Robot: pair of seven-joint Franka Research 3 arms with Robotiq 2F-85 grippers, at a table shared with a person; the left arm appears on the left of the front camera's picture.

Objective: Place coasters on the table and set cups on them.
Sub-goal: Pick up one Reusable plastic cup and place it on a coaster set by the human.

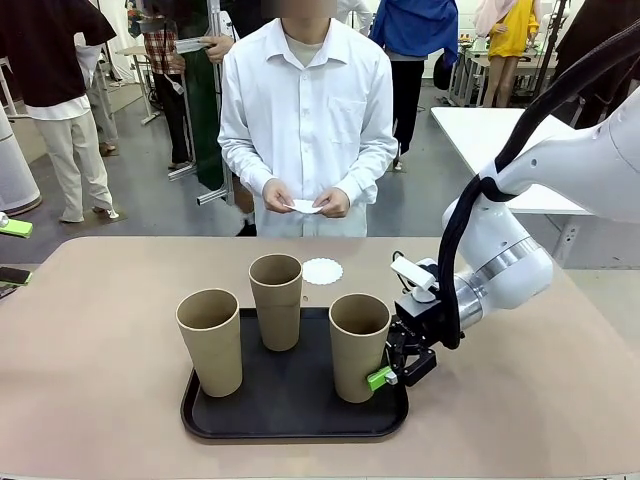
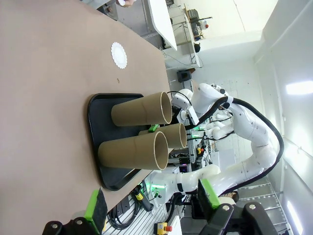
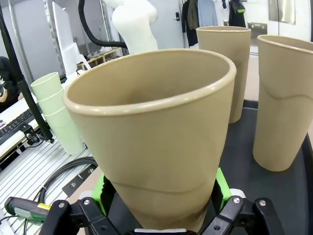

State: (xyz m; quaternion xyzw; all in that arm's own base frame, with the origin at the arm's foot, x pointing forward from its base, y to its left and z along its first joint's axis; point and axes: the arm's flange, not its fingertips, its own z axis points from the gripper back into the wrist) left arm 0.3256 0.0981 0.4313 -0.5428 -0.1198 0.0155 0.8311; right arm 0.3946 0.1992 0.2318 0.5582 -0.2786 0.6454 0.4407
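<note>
Right gripper point(image 1: 388, 373) jaws were clamped low on the 3 o'clock cup point(image 1: 358, 340), near its base, on the black tray point(image 1: 290, 428). The cup looked light, stiff and matte, so probably not slippery. It is tall and tapered, so a low hold could let it tip; mid-height seemed steadier. 9 o'clock cup point(image 1: 211, 340) and 12 o'clock cup point(image 1: 276, 300) stood free on the tray. One coaster point(image 1: 322, 271), thin flimsy paper, lay on the desk point(image 1: 100, 300) at 12 o'clock past the tray. Left gripper point(image 2: 151, 205) jaws were wide and empty.

Tan-brown cups point(image 1: 276, 300); black tray point(image 1: 290, 405); white lacy-edged coaster point(image 1: 322, 271); beige table point(image 1: 90, 330); person's white shirt point(image 1: 305, 110).
</note>
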